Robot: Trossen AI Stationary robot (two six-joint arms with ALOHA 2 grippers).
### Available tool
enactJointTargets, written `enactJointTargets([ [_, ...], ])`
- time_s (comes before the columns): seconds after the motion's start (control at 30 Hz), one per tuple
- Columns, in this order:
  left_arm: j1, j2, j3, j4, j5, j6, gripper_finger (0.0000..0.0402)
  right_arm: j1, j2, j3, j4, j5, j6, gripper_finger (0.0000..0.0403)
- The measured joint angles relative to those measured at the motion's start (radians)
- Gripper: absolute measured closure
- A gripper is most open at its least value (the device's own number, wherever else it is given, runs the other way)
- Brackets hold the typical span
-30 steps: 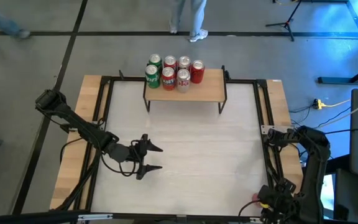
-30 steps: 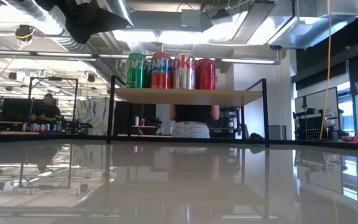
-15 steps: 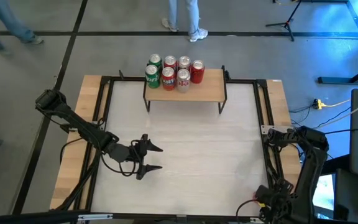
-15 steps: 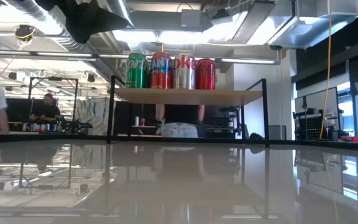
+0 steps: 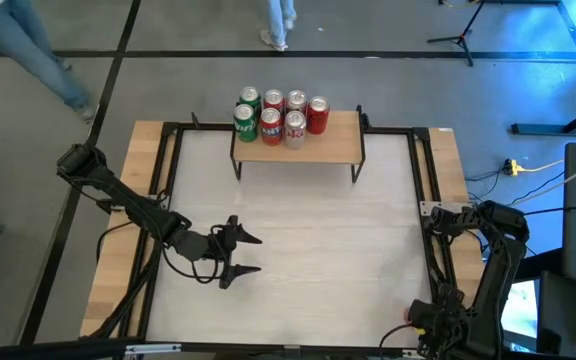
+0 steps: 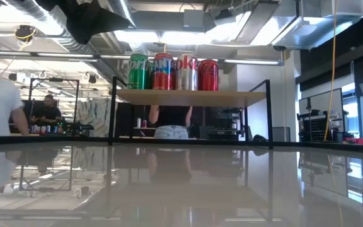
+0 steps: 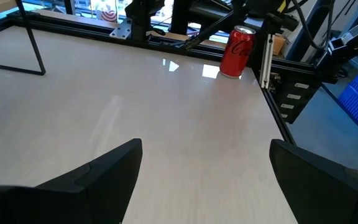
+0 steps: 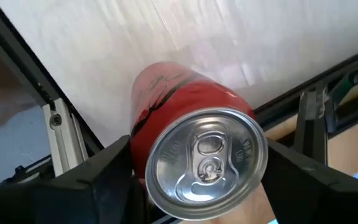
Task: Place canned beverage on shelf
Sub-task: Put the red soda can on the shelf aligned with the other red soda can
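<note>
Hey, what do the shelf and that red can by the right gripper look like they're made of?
The shelf looks like a light wooden board with a matte finish, showing pale grain, on thin black legs that seem to be metal. The red can appears to be aluminium: its top is bare, shiny silver with a pull tab, and its side carries glossy red print. The right gripper straddles it.

Lighting's bright here, mostly from the ceiling lights (image 6: 169, 36) overhead. My counter (image 6: 181, 189) is so glossy it mirrors the room, with glare patches. The can (image 8: 194, 155) up close looks soft and stretched.
</note>
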Motion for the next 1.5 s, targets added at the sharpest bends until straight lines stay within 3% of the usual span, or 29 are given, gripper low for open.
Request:
enactJointTargets([
  [0.23, 0.000, 0.000, 0.000, 0.000, 0.000, 0.000, 0.0059, -0.013, 0.000, 0.000, -0.004, 0.037, -0.095, 0.0122],
  [0.43, 0.000, 0.000, 0.000, 0.000, 0.000, 0.000, 0.0059, -0.092, 0.001, 0.006, 0.000, 0.093, -0.221, 0.0122],
  [1.0, 0.000, 0.000, 0.000, -0.001, 0.000, 0.001, 0.0059, -0.471, 0.006, 0.049, 0.045, 0.344, -0.959, 0.0120],
  [1.27, 0.000, 0.000, 0.000, -0.006, 0.000, 0.013, 0.0059, -0.674, 0.005, 0.051, 0.213, 0.325, -1.288, 0.0122],
  [1.5, 0.000, 0.000, 0.000, -0.009, 0.005, 0.114, 0.0059, -0.798, 0.005, 0.051, 0.267, 0.288, -1.470, 0.0119],
])
